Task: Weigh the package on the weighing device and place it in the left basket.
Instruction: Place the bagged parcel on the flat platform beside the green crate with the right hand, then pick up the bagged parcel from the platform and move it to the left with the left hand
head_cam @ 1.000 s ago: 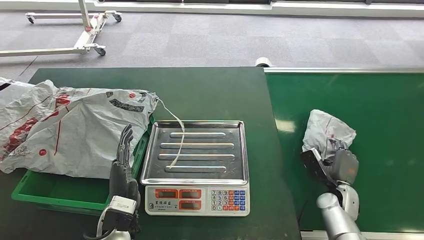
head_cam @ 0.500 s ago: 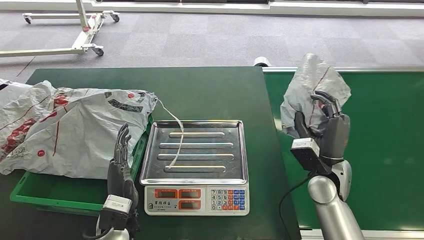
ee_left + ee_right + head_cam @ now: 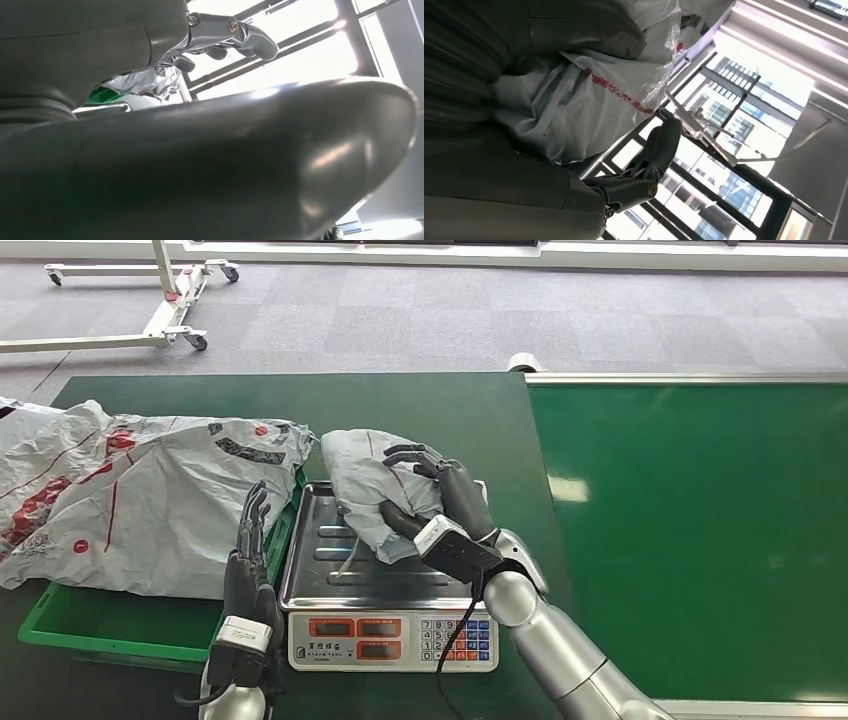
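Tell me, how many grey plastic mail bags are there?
2. A small package is held by the right hand over the scale; a large bag lies across the green basket. More could be hidden beneath.

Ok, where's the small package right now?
In the head view the package is held by the right hand over the back of the scale's tray, right of the green basket.

basket [image 3: 60, 625] left of scale [image 3: 392, 580], package [image 3: 375, 490] above scale

R hand [image 3: 440, 502] gripping, L hand [image 3: 246, 570] upright, fingers straight
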